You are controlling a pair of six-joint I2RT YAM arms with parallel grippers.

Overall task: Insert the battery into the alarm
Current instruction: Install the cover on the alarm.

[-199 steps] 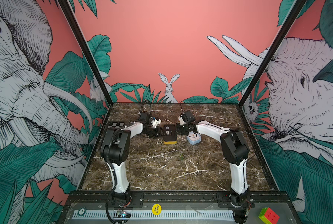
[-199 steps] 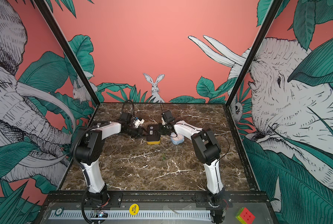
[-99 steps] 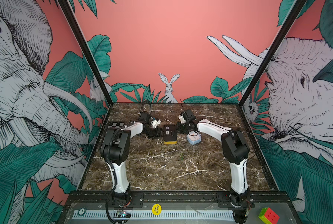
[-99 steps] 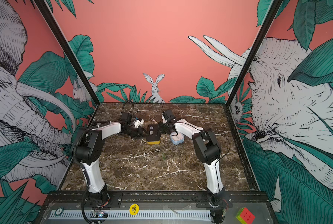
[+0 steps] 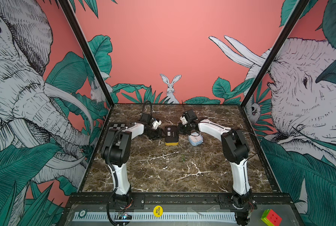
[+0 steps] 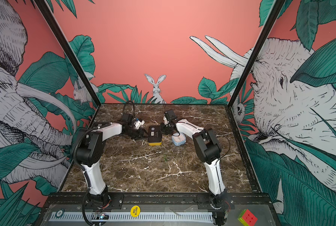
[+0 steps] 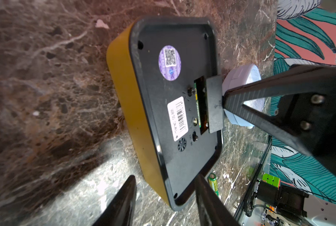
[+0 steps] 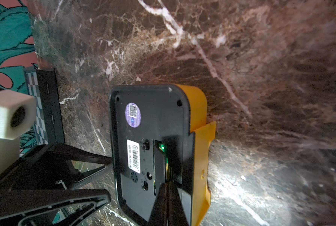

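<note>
Looks like the cover-sliding step: alarm (image 5: pixel 171 135) lying back-up mid-frame on the surface (image 5: pixel 163 172) in both top views. Right tool (image 8: pixel 167 185) pinched fully closed, tip gripping the thin battery cover (image 7: pixel 214 103), lifted off the compartment. Left tool (image 7: pixel 165 177) about half open astride the alarm's edge, seemingly bracing it. Next: calls for fetching the loose battery (image 5: pixel 182 157), just below the alarm in a top view.

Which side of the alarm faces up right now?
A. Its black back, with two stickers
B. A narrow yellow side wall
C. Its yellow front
A: the alarm lies on the table with its black back turned up, showing a round purple sticker and a barcode label.
</note>
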